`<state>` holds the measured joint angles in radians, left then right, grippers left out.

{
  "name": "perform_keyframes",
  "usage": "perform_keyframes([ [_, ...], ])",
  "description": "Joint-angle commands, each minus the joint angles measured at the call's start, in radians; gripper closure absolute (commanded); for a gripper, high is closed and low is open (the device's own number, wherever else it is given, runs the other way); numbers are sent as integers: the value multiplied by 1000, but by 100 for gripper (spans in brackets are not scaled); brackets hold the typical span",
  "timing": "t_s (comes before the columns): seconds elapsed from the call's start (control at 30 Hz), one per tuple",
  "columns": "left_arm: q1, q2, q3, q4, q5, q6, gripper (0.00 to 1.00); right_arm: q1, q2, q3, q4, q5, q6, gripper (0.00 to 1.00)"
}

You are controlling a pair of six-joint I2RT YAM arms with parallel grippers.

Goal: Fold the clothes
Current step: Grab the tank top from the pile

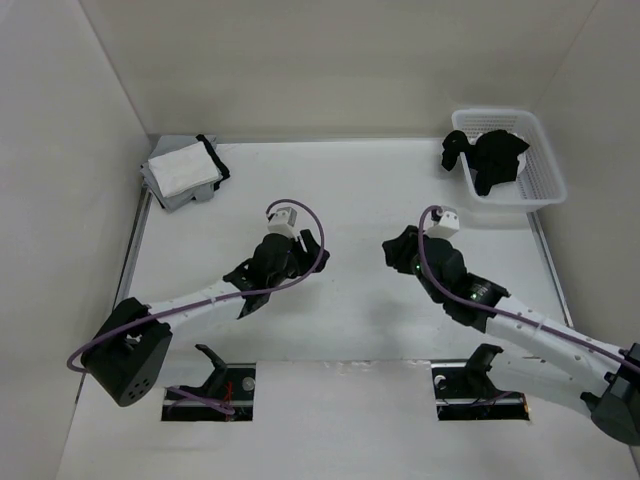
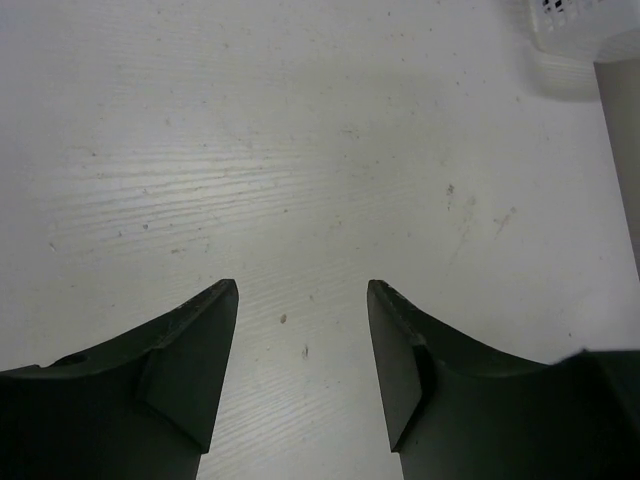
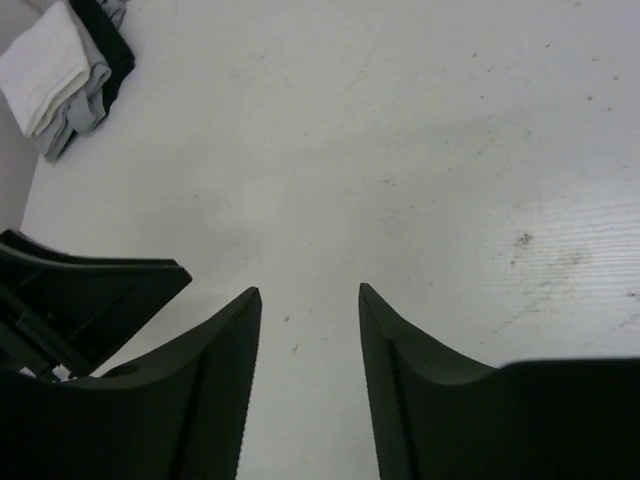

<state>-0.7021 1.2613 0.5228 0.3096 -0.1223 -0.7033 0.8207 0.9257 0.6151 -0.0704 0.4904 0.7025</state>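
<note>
The left jaws and the right jaws were both held spread, with only bare desk (image 1: pixel 350 190) seen between each pair. The black tank top (image 1: pixel 497 158) was heaped in the white basket (image 1: pixel 548 185), well beyond the right jaws, untouched by either pair.

- The soft, thin fabric tank top (image 1: pixel 497 158) was plain black.
- The slotted plastic basket (image 1: pixel 550 165) was white.
- The folded garment stack (image 1: pixel 182 170) was grey and white, black-trimmed.
</note>
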Motion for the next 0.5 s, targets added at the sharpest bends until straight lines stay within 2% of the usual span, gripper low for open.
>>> perform_keyframes([
  [0.0,-18,-33,-10,80,52,14,46,-80,4,116,3,2,-21,64],
  [0.03,-20,-31,-10,83,55,16,46,-97,12,129,1,-7,-24,70],
  [0.07,-23,-30,-10,89,56,18,46,-139,31,162,-6,-30,-28,82],
  [0.13,-33,-22,-15,106,46,24,46,-205,68,204,-8,-62,-28,92],
  [0.17,-33,-19,-18,115,44,28,46,-225,81,218,-8,-75,-29,94],
  [0.2,-35,-14,-24,129,53,39,46,-290,126,260,1,-114,-47,98],
  [0.3,-38,-11,-43,175,49,53,47,-401,215,340,15,-153,-87,100],
  [0.47,-21,-5,-73,235,55,51,51,-608,451,550,58,-188,-179,100],
])
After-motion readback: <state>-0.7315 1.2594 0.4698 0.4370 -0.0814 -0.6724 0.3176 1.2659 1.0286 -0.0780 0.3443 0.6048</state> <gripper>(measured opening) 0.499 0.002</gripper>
